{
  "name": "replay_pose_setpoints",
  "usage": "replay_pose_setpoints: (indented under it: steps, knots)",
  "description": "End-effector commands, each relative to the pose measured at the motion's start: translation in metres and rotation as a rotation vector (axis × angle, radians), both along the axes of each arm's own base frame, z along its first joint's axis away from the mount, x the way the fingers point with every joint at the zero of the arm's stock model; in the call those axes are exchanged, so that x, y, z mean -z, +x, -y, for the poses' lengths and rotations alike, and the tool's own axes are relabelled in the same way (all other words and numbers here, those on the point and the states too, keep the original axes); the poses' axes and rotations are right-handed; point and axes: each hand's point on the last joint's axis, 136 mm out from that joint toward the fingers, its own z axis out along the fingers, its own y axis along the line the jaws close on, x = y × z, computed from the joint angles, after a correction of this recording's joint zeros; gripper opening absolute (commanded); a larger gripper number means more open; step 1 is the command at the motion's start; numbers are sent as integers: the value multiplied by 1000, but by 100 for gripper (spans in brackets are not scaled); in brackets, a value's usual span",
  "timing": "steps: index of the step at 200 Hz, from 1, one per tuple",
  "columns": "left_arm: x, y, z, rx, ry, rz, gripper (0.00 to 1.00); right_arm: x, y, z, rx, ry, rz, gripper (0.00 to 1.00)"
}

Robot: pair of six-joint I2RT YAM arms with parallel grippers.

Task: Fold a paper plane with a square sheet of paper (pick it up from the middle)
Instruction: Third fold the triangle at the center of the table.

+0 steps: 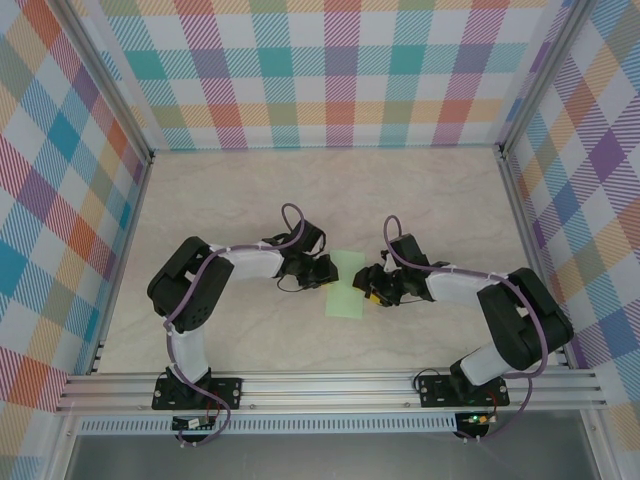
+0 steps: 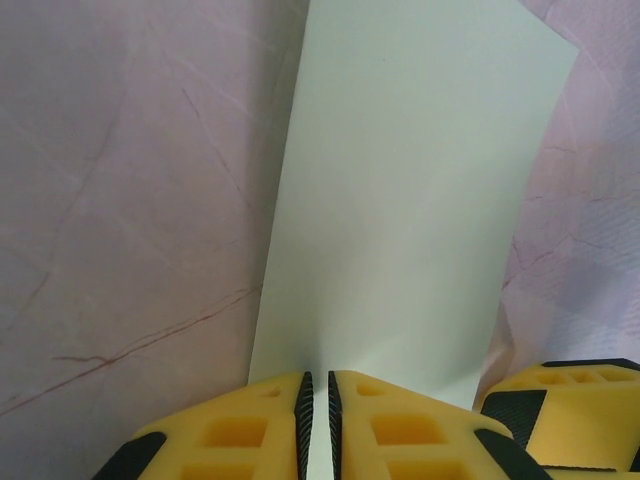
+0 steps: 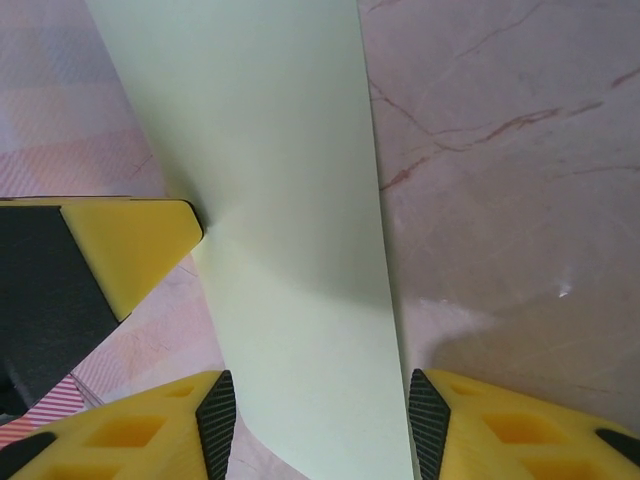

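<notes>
The pale green sheet of paper [image 1: 346, 284] sits just below the middle of the top external frame, on the pale marbled bench [image 1: 240, 195]. From there it reads as a narrow upright rectangle rather than a square, with the two arms closing on it from either side. The left tool [image 1: 324, 271] meets the sheet's left edge near its upper half. The right tool [image 1: 371, 291] sits at the right edge, a little lower in the frame.

In the left wrist view the left tool's yellow fingers [image 2: 250, 430] fill the bottom edge, pressed together with only a thin slit between their black pads. The near edge of the sheet runs into that slit, so the tool is pinching the paper. The sheet rises away towards the top of the frame, smooth and unmarked. A yellow and black part of the right tool shows in the lower right corner, just beside the sheet.

In the right wrist view the right tool's fingers [image 3: 160, 435] stand spread apart at the bottom of the frame. The sheet passes through the gap between them, and I cannot tell whether its edges touch the pads. One yellow finger [image 3: 130, 245] of the left tool touches the sheet's left edge at mid-height.

Plaid walls [image 1: 330, 70] enclose the bench.
</notes>
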Motion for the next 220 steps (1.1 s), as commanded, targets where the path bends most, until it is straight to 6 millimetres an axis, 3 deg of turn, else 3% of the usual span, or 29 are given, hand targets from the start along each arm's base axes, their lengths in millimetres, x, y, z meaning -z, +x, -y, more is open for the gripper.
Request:
replay_pose_setpoints:
  steps: [1, 75, 96, 142, 178, 220]
  knots:
    - [11, -4, -14, -5, 42, -12, 16, -8, 8, -8, -15, 40, 12, 52]
    - [11, -5, -15, -4, 31, -22, 16, -7, 9, -13, -21, 69, 3, 51]
    - [11, -5, -15, -6, 31, -24, 16, -9, 8, -6, 4, 36, 7, 51]
    - [16, -5, -19, -19, 52, -42, 16, -12, -13, 8, 13, 1, -21, 52]
    - [20, -6, -19, -31, 53, -62, 16, 1, -29, 5, -8, 23, -64, 53]
    - [21, -7, -22, -33, 60, -69, 16, -1, -32, -4, -39, 56, -57, 52]
